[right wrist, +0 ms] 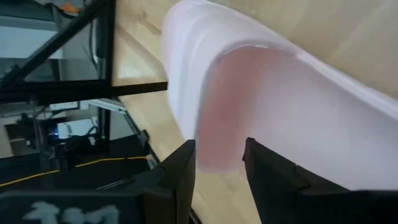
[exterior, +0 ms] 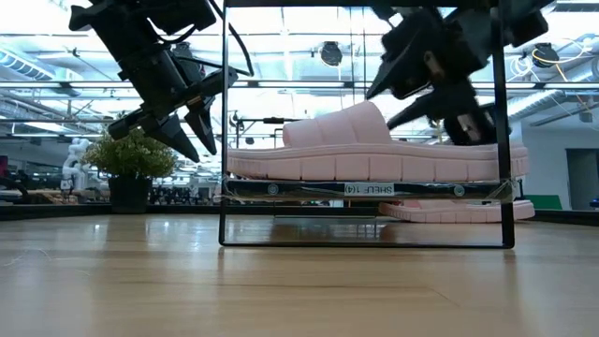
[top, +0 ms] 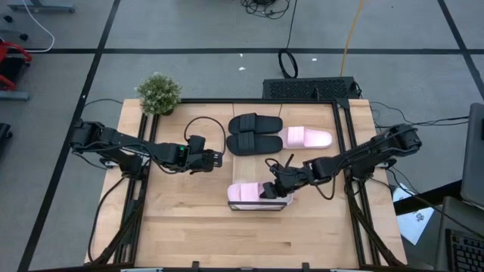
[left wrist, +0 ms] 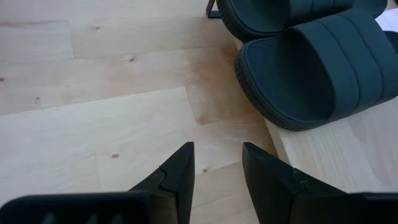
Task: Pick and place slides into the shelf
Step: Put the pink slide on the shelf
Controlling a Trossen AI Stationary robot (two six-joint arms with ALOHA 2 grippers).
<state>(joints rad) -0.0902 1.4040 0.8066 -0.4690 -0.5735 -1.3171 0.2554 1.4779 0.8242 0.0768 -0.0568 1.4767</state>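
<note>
The shelf (top: 251, 169) is a narrow light-wood board in a thin dark frame (exterior: 223, 140), running from the table's far side to its near side. Two black slides (top: 255, 132) rest sole-down on its far part and also show in the left wrist view (left wrist: 311, 68). One pink slide (top: 249, 193) rests sole-down on its near end (exterior: 365, 154). The other pink slide (top: 308, 137) lies on the table to the right of the shelf. My left gripper (top: 219, 159) is open and empty, left of the black slides. My right gripper (top: 271, 189) is open, over the near pink slide. My right gripper comes at the near pink slide from the table's right, slanting down. Its open fingers (right wrist: 267, 174) stand close to the edge of the strap (right wrist: 205, 106). I cannot tell whether they touch it. The slide rests flat on the shelf.
A potted plant (top: 159, 94) stands at the table's far left corner. Dark frame bars (top: 349, 174) run along the table's left and right sides. Bare tabletop (top: 249, 242) lies near the front edge.
</note>
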